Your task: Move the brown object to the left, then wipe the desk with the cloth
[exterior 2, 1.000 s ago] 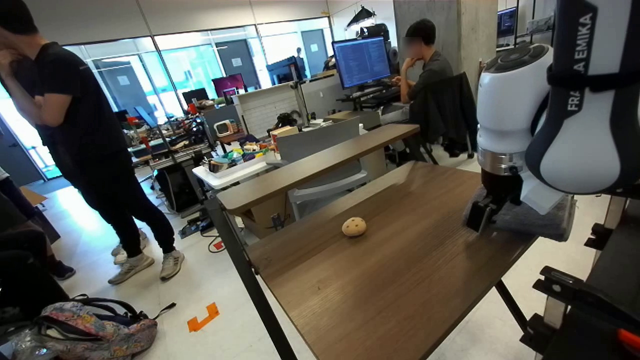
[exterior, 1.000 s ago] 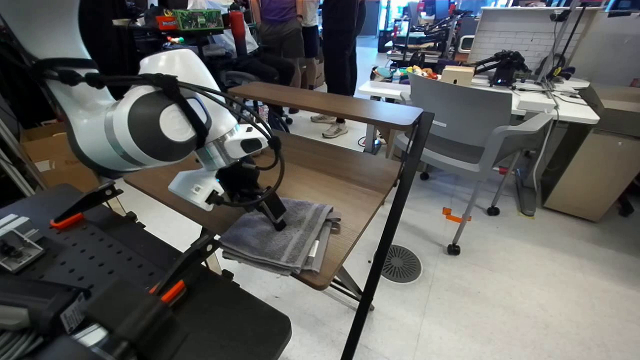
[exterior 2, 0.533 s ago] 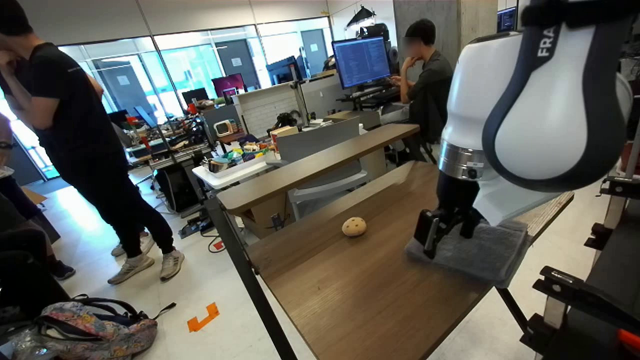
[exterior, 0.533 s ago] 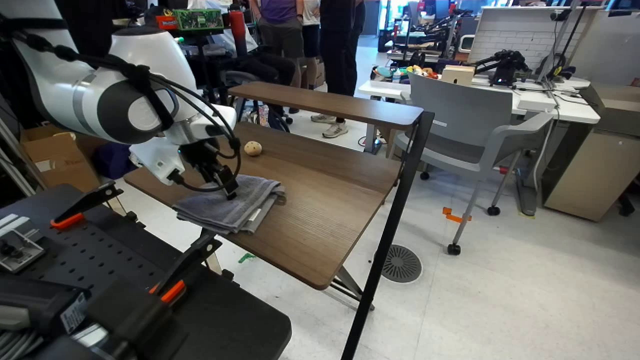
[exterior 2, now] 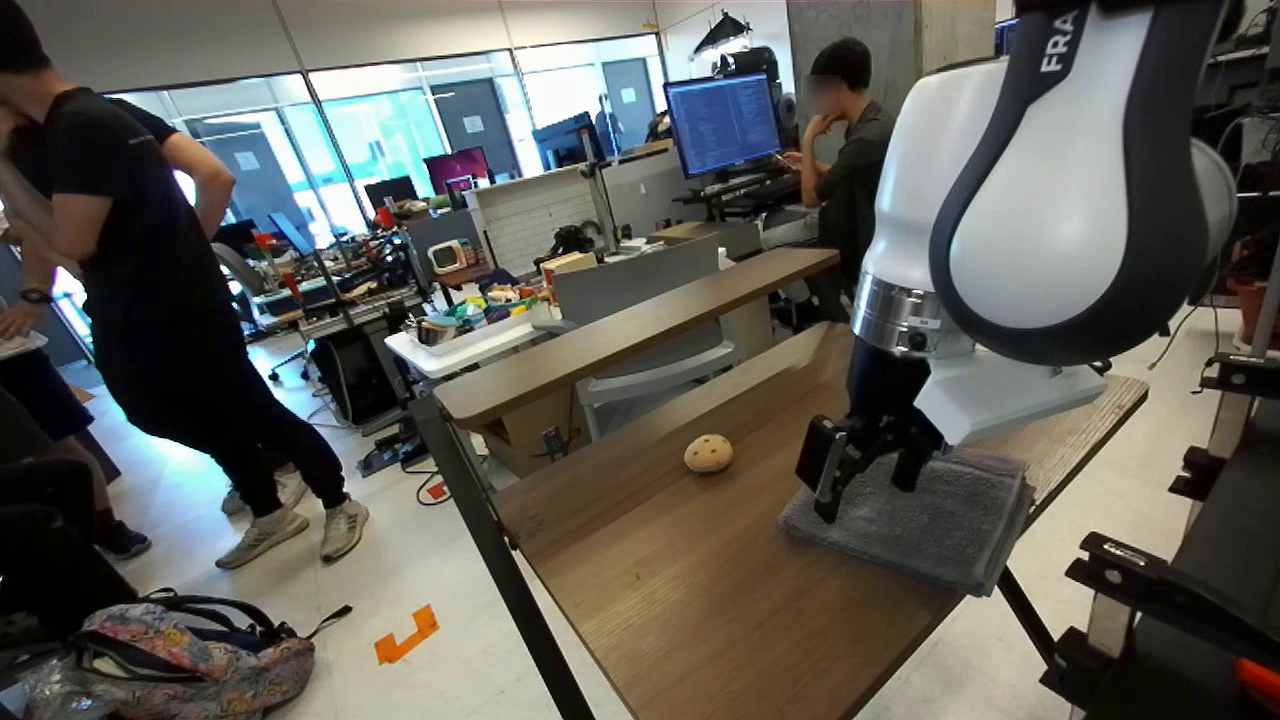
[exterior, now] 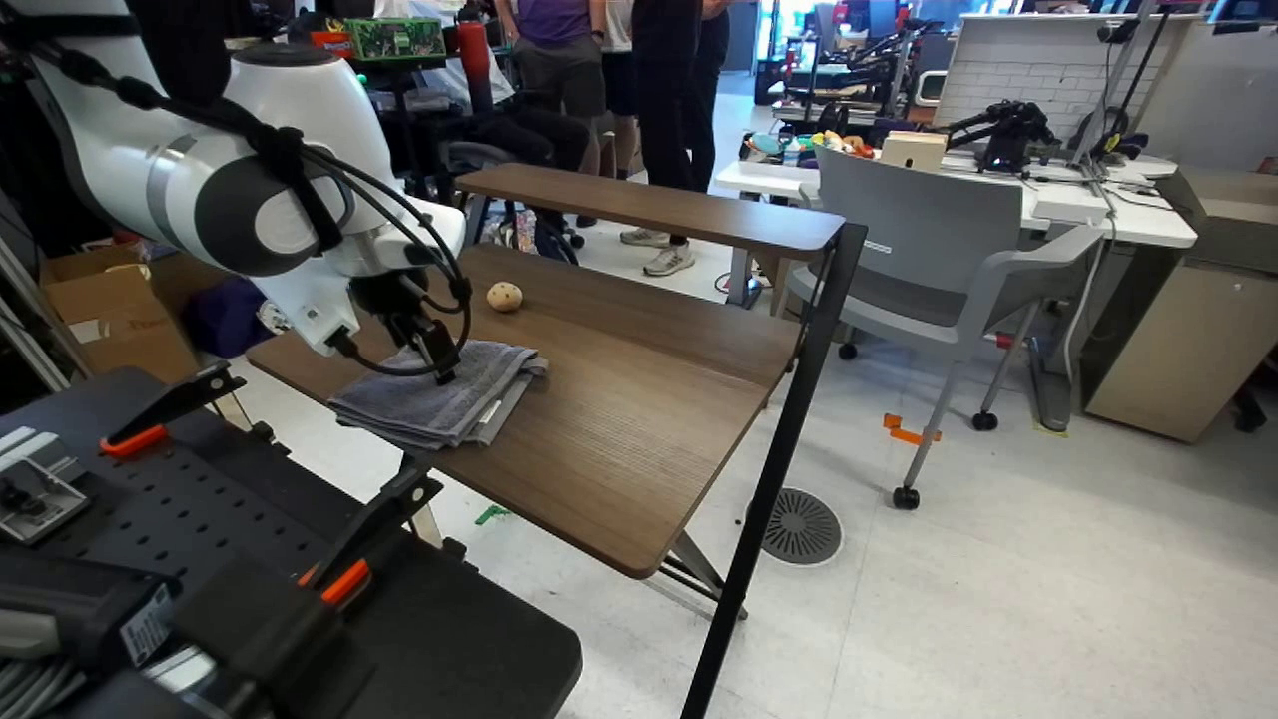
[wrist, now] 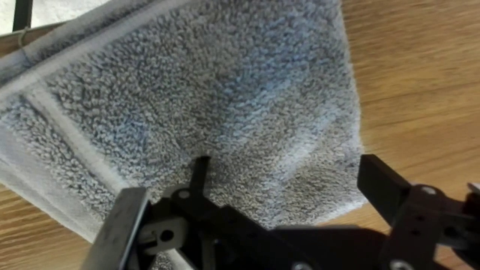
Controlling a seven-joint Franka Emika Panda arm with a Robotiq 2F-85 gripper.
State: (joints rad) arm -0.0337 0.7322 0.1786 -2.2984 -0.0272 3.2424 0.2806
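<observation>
The gripper is standing wide over the cloth
The cloth is lying folded at one edge of the desk, the brown object resting farther in, apart

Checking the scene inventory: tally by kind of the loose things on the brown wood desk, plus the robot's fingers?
Grey cloth: 1
Tan-brown round object: 1
Robot fingers: 2, spread apart
Total: 4
</observation>
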